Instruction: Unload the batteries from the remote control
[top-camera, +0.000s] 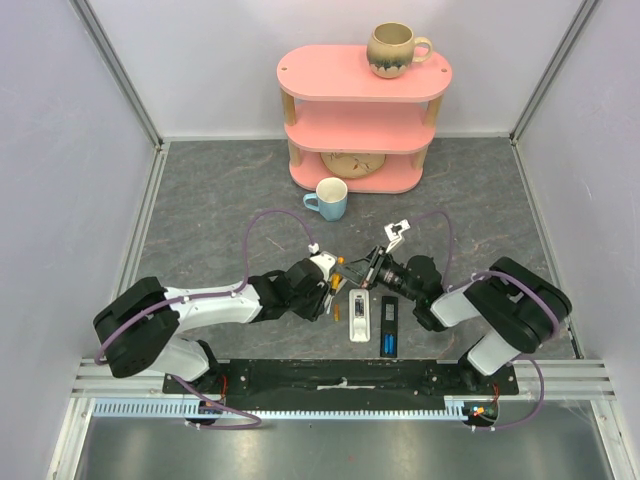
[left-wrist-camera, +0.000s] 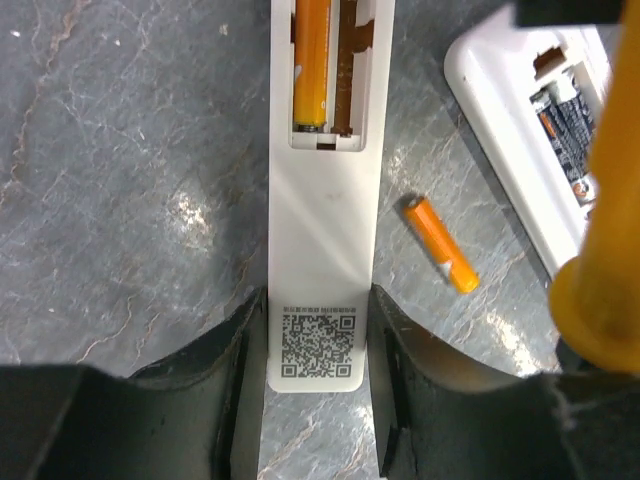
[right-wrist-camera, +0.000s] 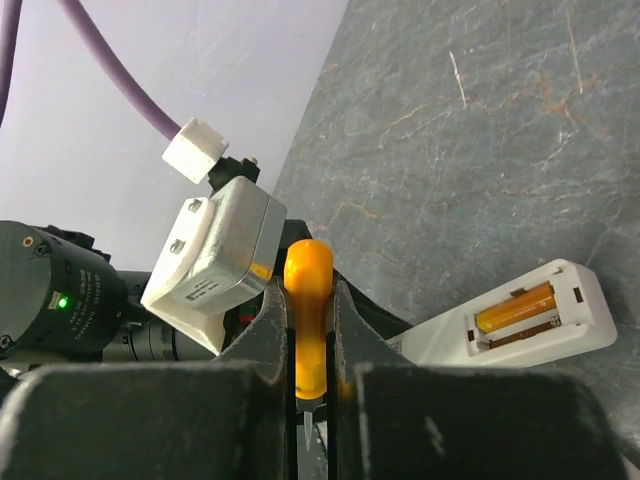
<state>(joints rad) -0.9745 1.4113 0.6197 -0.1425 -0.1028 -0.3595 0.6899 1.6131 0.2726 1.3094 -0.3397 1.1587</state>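
My left gripper (left-wrist-camera: 318, 310) is shut on the end of a slim white remote (left-wrist-camera: 325, 220) held up off the table. Its open compartment holds one orange battery (left-wrist-camera: 311, 60) beside an empty slot. A loose orange battery (left-wrist-camera: 440, 245) lies on the table to its right. A wider white remote (left-wrist-camera: 520, 150) with its batteries (left-wrist-camera: 565, 125) showing lies further right, also in the top view (top-camera: 358, 315). My right gripper (right-wrist-camera: 310, 300) is shut on an orange-handled screwdriver (right-wrist-camera: 308, 320), just beside the slim remote (right-wrist-camera: 560, 300). Both grippers, left (top-camera: 325, 285) and right (top-camera: 368, 268), meet at the table's middle.
A black remote (top-camera: 388, 318) with blue batteries (top-camera: 388, 345) lies right of the wider white one. A blue cup (top-camera: 329, 198) stands behind the grippers. A pink shelf (top-camera: 360, 130) with a beige mug (top-camera: 395, 48) on top stands at the back. The left wrist camera (right-wrist-camera: 210, 260) is close to my right fingers.
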